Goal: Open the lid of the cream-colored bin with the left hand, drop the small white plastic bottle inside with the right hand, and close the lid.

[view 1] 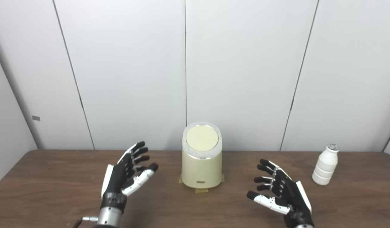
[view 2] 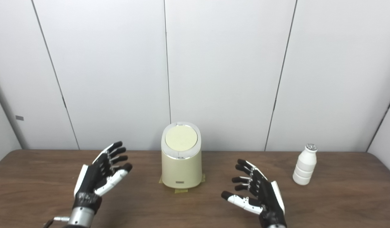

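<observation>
Fingers [view 1: 136, 152] on both hands are spread apart and holding nothing. The left hand [view 1: 125, 172] sits over the table left of the bin, palm turned in toward it, and the right hand [view 1: 282, 190] mirrors it on the right side, a bit nearer to the camera.

The cream-colored bin [view 1: 202, 167] stands mid-table, toward the far edge by the wall, on what looks like bits of tape [view 1: 201, 190] sticking out at its base. Its lid [view 1: 202, 138] is round, flat and down, so nothing's been opened yet. The small white plastic bottle [view 1: 324, 165] stands upright far out to the right, well apart from the bin and also well clear of the right hand, which is between the bin and the bottle.

So I'd call this the very start: step one, opening the lid, hasn't begun. Next move is on the left hand. It needs to go right and up to reach the lid's top. I can't tell from here whether the lid lifts at a rim or pops on a press, so that's the bit to watch. The right hand probably wants to swing out right for the bottle, gripping around its ribbed body without tipping it, since it looks light and narrow.
</observation>
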Controlling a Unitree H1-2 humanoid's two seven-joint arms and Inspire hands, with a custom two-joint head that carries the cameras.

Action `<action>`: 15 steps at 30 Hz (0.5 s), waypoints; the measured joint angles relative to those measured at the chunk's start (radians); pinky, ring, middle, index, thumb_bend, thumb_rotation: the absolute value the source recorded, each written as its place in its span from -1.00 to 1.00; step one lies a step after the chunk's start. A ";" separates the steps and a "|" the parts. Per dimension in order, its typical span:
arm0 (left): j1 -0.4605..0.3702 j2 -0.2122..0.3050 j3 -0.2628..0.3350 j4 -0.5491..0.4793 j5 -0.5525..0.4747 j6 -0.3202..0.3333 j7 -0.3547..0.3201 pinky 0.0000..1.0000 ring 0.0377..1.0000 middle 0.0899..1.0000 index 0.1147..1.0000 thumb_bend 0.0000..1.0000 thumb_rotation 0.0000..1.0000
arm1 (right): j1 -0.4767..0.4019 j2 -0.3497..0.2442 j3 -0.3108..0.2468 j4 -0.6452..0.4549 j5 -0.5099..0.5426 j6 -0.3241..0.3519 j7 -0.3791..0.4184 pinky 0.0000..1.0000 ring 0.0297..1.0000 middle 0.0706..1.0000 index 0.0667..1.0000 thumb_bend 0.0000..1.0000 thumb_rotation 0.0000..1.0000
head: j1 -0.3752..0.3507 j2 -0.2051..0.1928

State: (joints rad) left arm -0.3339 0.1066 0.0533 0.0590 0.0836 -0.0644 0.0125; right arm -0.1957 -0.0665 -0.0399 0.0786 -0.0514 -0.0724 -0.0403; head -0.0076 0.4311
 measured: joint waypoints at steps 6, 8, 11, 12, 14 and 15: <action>-0.163 0.002 -0.013 0.069 0.033 0.036 0.015 0.67 0.75 0.72 0.87 0.50 -0.36 | 0.000 -0.001 0.002 0.003 -0.009 -0.009 -0.001 0.11 0.30 0.56 0.56 0.52 -0.57 | -0.006 -0.006; -0.195 0.002 -0.025 0.114 0.057 0.045 0.019 0.75 0.82 0.76 0.93 0.53 -0.31 | 0.000 0.001 0.001 0.003 -0.007 -0.009 -0.001 0.11 0.31 0.56 0.56 0.53 -0.57 | -0.008 -0.008; -0.224 0.002 -0.038 0.163 0.081 0.052 0.028 0.85 0.91 0.82 0.97 0.54 -0.28 | 0.000 0.005 0.002 0.003 -0.007 -0.009 -0.001 0.12 0.31 0.56 0.56 0.52 -0.57 | -0.011 -0.009; -0.232 0.002 -0.043 0.177 0.094 0.054 0.031 0.88 0.94 0.85 0.97 0.55 -0.26 | 0.000 0.005 0.003 0.003 -0.008 -0.009 -0.001 0.11 0.30 0.56 0.56 0.52 -0.56 | -0.011 -0.009; -0.250 0.002 -0.051 0.198 0.109 0.056 0.037 0.91 0.97 0.88 0.98 0.62 -0.24 | 0.000 0.005 0.003 0.003 -0.011 -0.010 -0.001 0.10 0.29 0.55 0.56 0.51 -0.57 | -0.012 -0.009; -0.265 0.002 -0.056 0.216 0.115 0.056 0.042 0.94 0.99 0.91 0.99 0.63 -0.23 | 0.000 0.005 0.003 0.003 -0.012 -0.010 -0.002 0.08 0.28 0.54 0.55 0.52 -0.58 | -0.014 -0.009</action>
State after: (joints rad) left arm -0.5989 0.1087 -0.0024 0.2755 0.1989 -0.0085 0.0544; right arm -0.1961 -0.0612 -0.0369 0.0814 -0.0637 -0.0829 -0.0418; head -0.0215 0.4218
